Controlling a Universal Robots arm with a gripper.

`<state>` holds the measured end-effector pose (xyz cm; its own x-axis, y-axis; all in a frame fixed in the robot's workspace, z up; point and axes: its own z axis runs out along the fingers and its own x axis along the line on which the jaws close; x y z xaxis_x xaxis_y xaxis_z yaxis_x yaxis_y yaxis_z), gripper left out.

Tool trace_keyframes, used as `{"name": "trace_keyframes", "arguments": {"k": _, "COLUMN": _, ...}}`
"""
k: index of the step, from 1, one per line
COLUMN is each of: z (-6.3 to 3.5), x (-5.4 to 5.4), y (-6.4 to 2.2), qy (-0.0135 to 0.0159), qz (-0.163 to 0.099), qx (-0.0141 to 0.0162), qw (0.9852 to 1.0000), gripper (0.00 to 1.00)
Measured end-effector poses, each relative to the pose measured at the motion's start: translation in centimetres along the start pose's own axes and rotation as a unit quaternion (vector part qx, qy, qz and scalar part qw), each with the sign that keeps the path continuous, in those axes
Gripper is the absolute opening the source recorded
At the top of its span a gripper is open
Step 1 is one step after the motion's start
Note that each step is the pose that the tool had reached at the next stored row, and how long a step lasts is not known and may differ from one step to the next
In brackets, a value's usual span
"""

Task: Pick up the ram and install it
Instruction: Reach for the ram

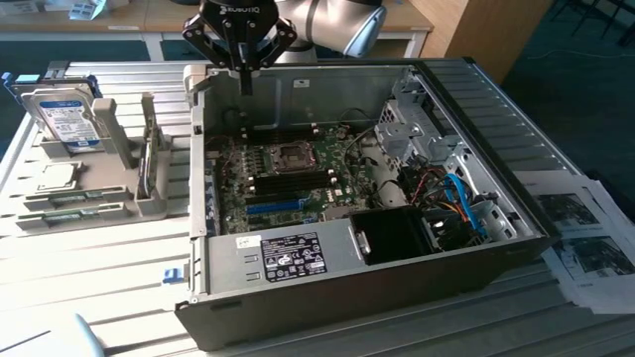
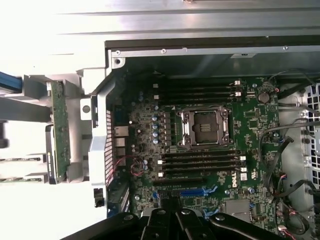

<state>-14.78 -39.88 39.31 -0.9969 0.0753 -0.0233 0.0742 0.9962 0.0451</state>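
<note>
The ram [image 1: 146,172] is a green stick standing on edge in a slot of the grey holder [image 1: 119,141], to the exterior view's left of the open computer case [image 1: 328,268]. In the wrist view the ram [image 2: 59,132] shows as a narrow green strip at the far left, below the middle. My gripper [image 1: 245,83] hangs above the case's far left corner, its fingers pressed together with nothing between them, well away from the ram. Its dark linkage [image 2: 175,222] shows over the motherboard [image 2: 250,120]. Black memory slots [image 2: 200,160] lie beside the empty processor socket [image 2: 205,127].
A silver hard drive [image 1: 68,119] stands in the holder, with a square processor chip [image 1: 58,175] and two flat green sticks [image 1: 65,199] below it. Cables [image 1: 456,197] and a black fan [image 1: 397,234] crowd the case's right side. Printed sheets [image 1: 585,238] lie on the slatted table.
</note>
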Motion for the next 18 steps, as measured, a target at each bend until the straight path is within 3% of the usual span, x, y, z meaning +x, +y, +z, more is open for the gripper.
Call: {"name": "trace_keyframes", "arguments": {"k": 18, "z": -0.07, "x": 2.8, "y": -0.21, "qy": 0.0, "qz": 0.0, "qx": 0.0, "qw": 1.0, "gripper": 0.1}}
